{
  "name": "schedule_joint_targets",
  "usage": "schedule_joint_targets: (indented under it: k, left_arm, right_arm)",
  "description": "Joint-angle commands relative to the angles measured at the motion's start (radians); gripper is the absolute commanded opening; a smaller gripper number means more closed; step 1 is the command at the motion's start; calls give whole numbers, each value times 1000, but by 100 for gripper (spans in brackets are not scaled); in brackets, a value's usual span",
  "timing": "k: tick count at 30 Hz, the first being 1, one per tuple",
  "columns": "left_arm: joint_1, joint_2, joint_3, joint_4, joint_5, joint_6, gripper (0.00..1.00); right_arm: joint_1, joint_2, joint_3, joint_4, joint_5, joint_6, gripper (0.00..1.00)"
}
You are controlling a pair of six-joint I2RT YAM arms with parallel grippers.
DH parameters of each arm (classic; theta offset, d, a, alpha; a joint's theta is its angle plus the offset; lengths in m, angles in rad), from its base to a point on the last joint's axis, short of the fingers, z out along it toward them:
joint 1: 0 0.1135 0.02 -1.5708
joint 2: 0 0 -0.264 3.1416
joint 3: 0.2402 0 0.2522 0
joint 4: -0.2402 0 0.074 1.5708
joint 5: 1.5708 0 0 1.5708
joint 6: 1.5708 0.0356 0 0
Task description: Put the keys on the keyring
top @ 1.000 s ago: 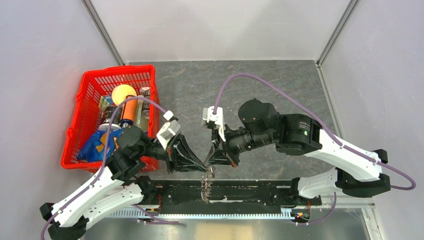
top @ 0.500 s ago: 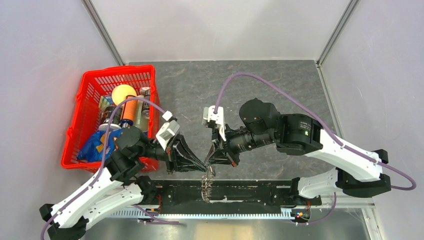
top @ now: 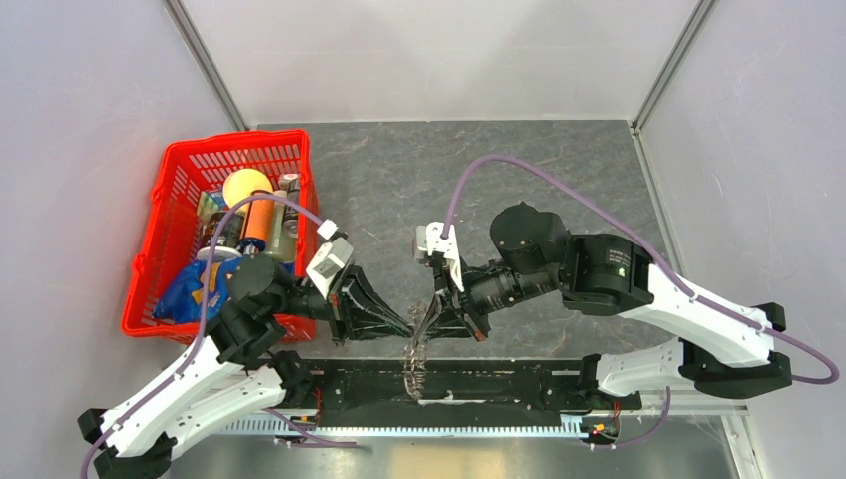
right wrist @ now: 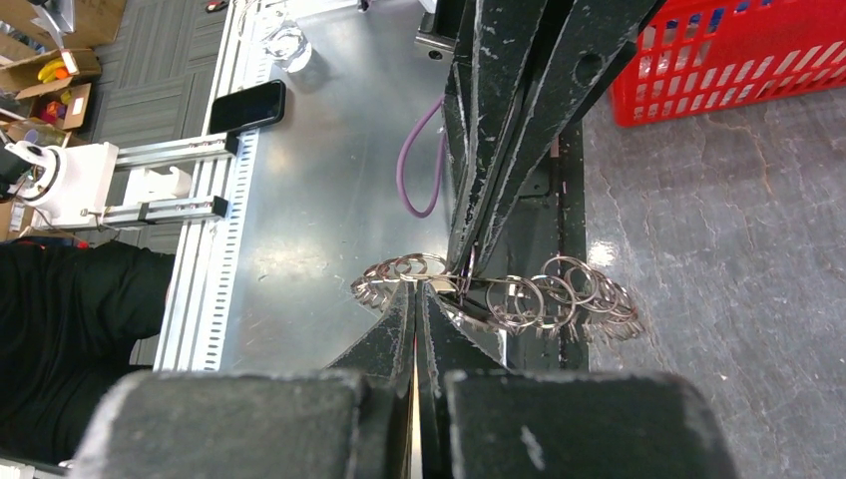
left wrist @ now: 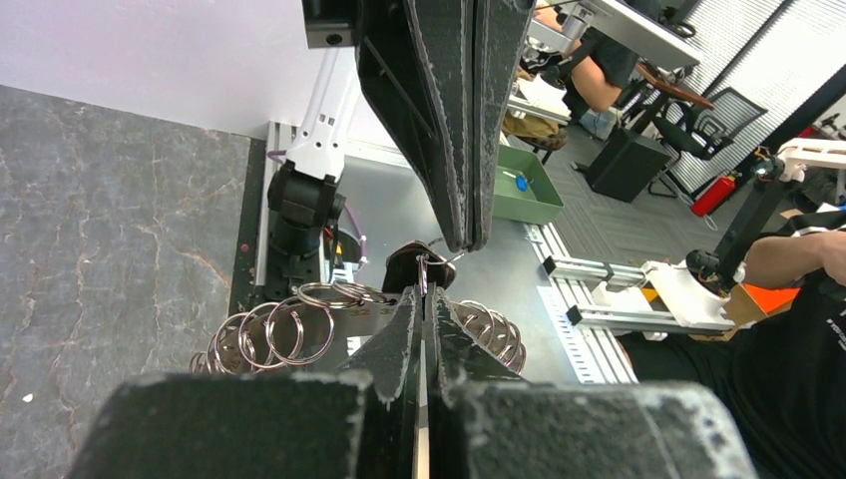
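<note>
Both grippers meet tip to tip above the table's near edge. The keyring (top: 412,364), a spiky grey wreath of small metal rings, hangs just below them. It shows in the left wrist view (left wrist: 267,334) and the right wrist view (right wrist: 544,299). My left gripper (left wrist: 426,289) is shut on a thin loop joined to the key (left wrist: 407,264), whose black head sits just past its tips. My right gripper (right wrist: 417,287) is shut on the keyring's wire. In the top view the left gripper (top: 407,326) and right gripper (top: 427,321) almost touch.
A red basket (top: 160,200) with bottles, a yellow ball and a blue bag stands at the left, close behind the left arm. The black base rail (top: 499,384) runs along the near edge under the keyring. Grey walls enclose the table.
The right arm has shifted a little to the right and toward the near edge. The left wrist has eased slightly left. Both grippers stay shut and together, with the keyring hanging below.
</note>
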Motion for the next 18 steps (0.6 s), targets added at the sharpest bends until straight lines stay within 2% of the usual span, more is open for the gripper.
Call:
schedule_joint_targets:
  k: [1,18]
  left_arm:
    - [-5,-13,16,84,-45,-19,2]
    - [-4,-55,-28,205,-83,-88,2]
  right_arm:
    - [16,-24,-20,29,-44,-23,0]
    - [35,-51,-84,57,-7,-8,0]
